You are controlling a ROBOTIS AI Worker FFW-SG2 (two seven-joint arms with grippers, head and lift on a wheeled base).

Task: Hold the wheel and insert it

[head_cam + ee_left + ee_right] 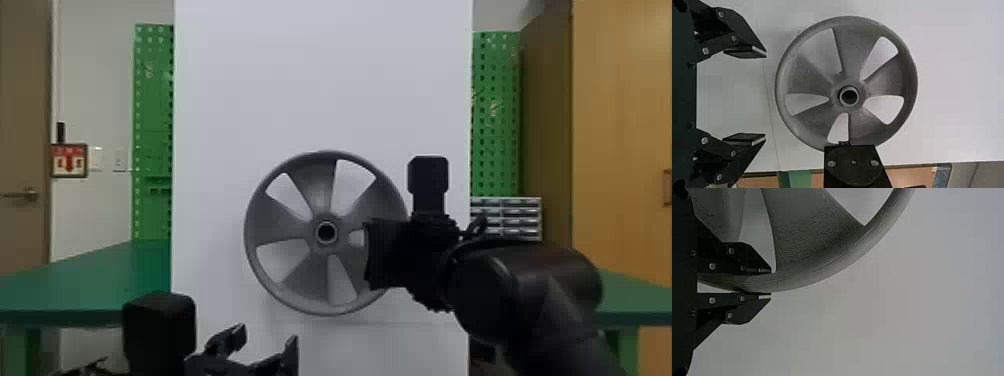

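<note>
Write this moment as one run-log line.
Right hand: grips rim | Left hand: open, empty | Wheel: upright, before white panel | Insertion: cannot tell

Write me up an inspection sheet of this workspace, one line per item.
Surface: upright white panel; green tables on both sides.
Job's things: grey spoked wheel in front of the panel, open hub facing the robot.
Clutter: nothing seen.
Grippers: right gripper clamped on the wheel's rim; left gripper open, holding nothing.
Cables: short loop at the right wrist.
Surroundings: green pegboards, small-drawer unit, door, wooden cabinet.
</note>
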